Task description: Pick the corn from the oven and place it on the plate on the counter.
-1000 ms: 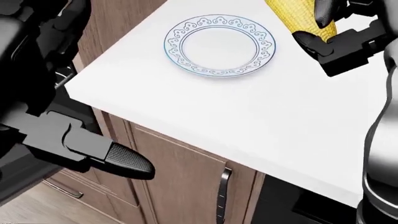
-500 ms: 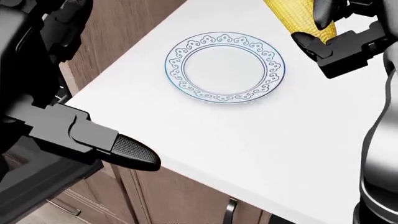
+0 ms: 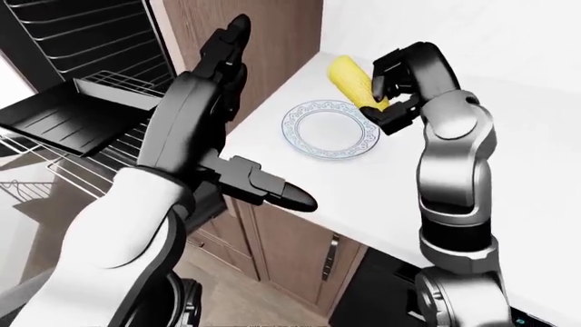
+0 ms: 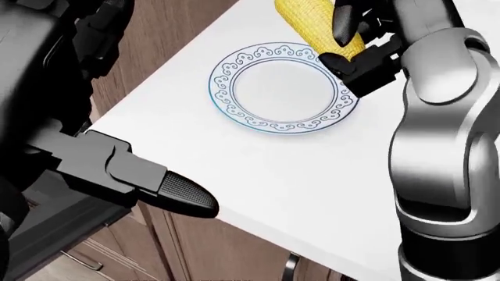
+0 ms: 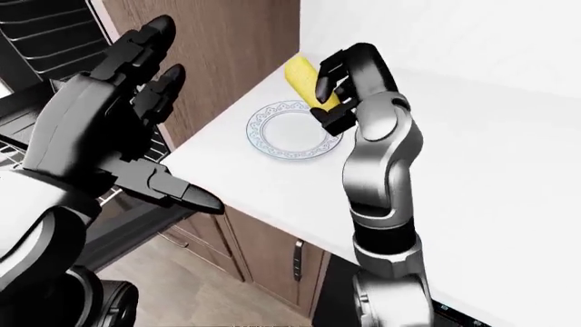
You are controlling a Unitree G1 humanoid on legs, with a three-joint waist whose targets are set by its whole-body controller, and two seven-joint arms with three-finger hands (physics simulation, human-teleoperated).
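Note:
A yellow corn cob point(image 4: 311, 22) is held in my right hand point(image 4: 349, 42), whose fingers are shut around it. The cob hangs just above the upper right rim of the white plate point(image 4: 274, 88) with a blue scroll border, which lies on the white counter point(image 4: 297, 175) near its left edge. My left hand point(image 5: 172, 116) is raised and open left of the plate, fingers spread, thumb point(image 4: 183, 196) jutting over the counter's edge, holding nothing. The oven point(image 3: 82, 41) stands open at the left of the left-eye view.
A black tray point(image 3: 63, 116) and wire racks point(image 3: 54, 170) stick out of the oven. A tall brown cabinet panel point(image 3: 272, 34) separates oven and counter. Below the counter are brown cabinet doors with a handle point(image 3: 329, 257) and a dark appliance point(image 3: 381, 300).
My right hand has carried the corn left and now overlaps the plate's upper right rim. The view shifted, so the plate sits lower in the picture. My left hand drifted slightly right.

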